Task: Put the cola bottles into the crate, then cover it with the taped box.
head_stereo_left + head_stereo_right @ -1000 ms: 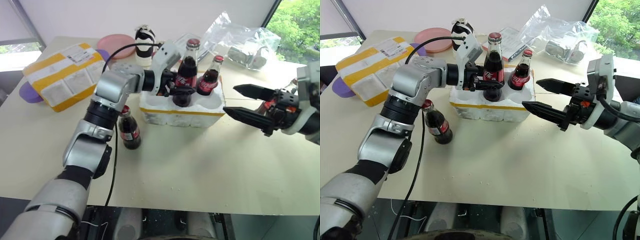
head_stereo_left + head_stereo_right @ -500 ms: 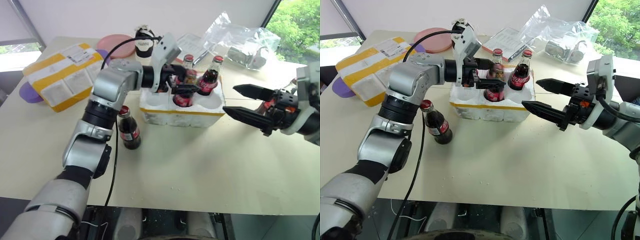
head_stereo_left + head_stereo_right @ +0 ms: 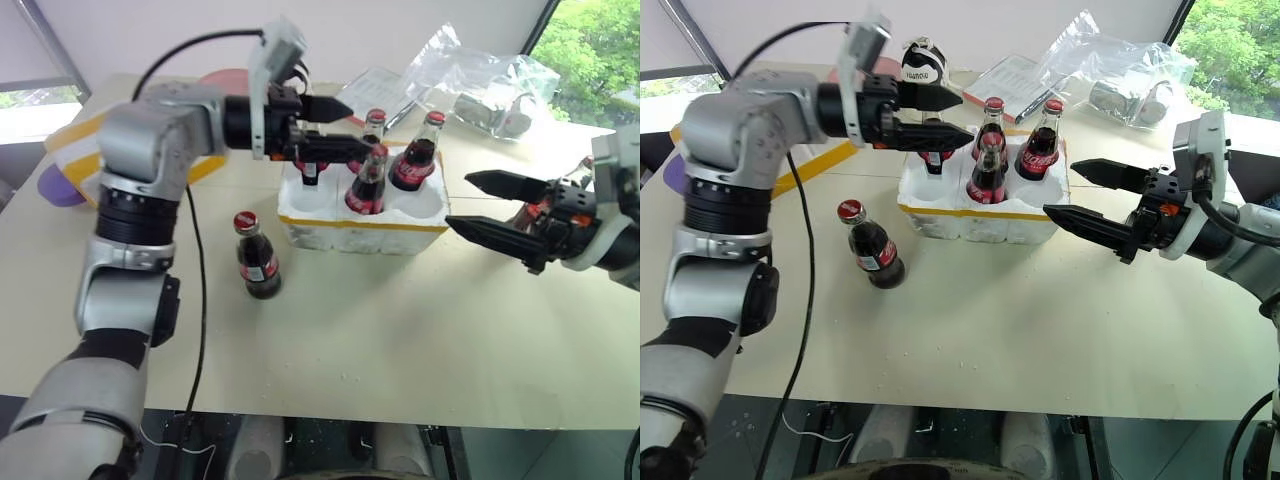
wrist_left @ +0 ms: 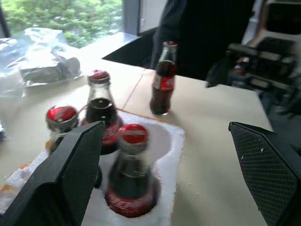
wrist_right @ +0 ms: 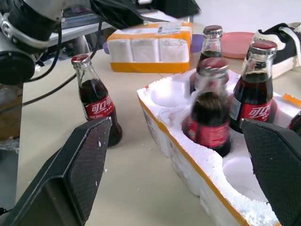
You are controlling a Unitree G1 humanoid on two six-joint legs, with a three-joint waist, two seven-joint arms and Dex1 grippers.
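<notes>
Nearest, one small dark glass cola bottle with a red cap [image 3: 870,245] stands alone on the pale bench [image 3: 1040,330], just beside the low white styrofoam crate with a thin yellow band [image 3: 985,215]. Four more bottles [image 3: 988,172] stand in the crate's wells, one partly hidden behind the left hand's fingers. A sixth [image 4: 162,80] stands apart on the bench. Both hands are spread and empty: the right hand [image 3: 1080,195] beside the crate, the left hand [image 3: 945,115] above it. Farther back, the large white yellow-taped styrofoam box [image 3: 85,145] is mostly hidden by the left arm.
</notes>
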